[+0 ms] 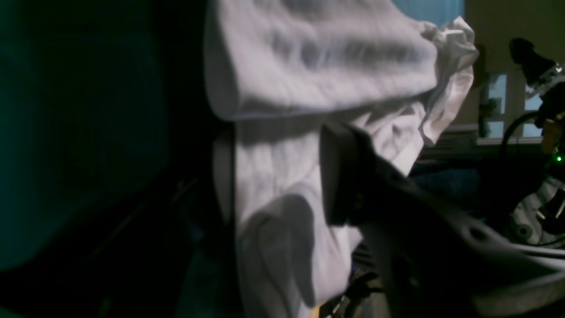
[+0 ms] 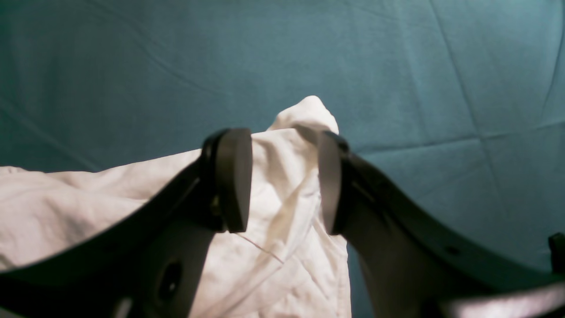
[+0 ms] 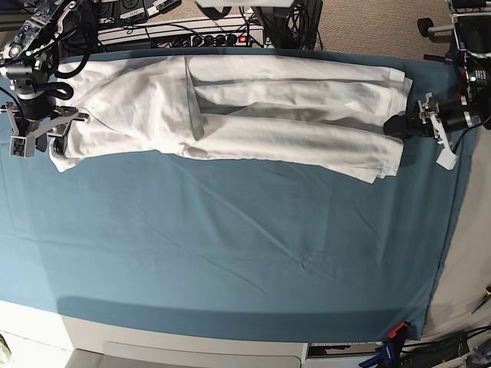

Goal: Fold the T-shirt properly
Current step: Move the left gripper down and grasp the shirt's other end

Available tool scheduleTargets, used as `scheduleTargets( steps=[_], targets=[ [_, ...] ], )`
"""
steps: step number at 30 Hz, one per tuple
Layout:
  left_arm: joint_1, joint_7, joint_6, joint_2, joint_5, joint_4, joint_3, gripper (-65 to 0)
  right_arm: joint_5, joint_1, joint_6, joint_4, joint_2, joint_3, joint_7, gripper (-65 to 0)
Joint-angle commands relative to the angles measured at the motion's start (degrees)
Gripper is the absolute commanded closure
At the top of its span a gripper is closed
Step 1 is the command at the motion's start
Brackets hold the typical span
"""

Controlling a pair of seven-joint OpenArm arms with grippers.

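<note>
The base view alone gives the whole layout: the T-shirt [image 3: 230,115] lies stretched in a long band across the far part of the counter, on a teal cloth [image 3: 230,253] that covers the surface. The right tool [image 3: 60,126] sits at the shirt's left end and the left tool [image 3: 399,126] at its right end. Cables and a power strip [image 3: 207,37] lie beyond the far edge.

The right wrist view shows what the base view cannot: two dark, flat, rounded fingers [image 2: 234,176] stand spread apart with a raised peak of white fabric [image 2: 287,176] between them. Whether the cloth touches both pads cannot be told. The fabric is matte, creased cotton.

The left wrist view is dark and blurred. White cloth [image 1: 309,66] is draped in thick rolled folds, with a crumpled edge at upper right. One dark finger [image 1: 340,176] lies against the cloth; the opposite one is hidden, so a pinch cannot be confirmed, though the tool is partly open.

The teal cloth shows shallow creases.
</note>
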Motion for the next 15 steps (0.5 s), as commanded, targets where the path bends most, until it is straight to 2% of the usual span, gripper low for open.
scheduleTargets(
  steps=[1, 12, 15],
  targets=[
    [0.2, 1.7, 0.5, 1.0, 1.2, 0.0, 0.7, -30.7, 0.3, 0.3, 0.0, 0.8, 0.8, 0.3, 1.5, -24.9],
    [0.2, 1.3, 0.3, 2.8, 1.2, 0.0, 0.7, -30.4, 0.4, 0.3, 0.0, 0.8, 0.8, 0.3, 1.5, -24.9],
    [0.2, 1.1, 0.1, 2.8, 1.2, 0.0, 0.7, -26.9, 0.4, 0.3, 0.0, 0.8, 0.8, 0.3, 1.6, -25.0]
  ],
)
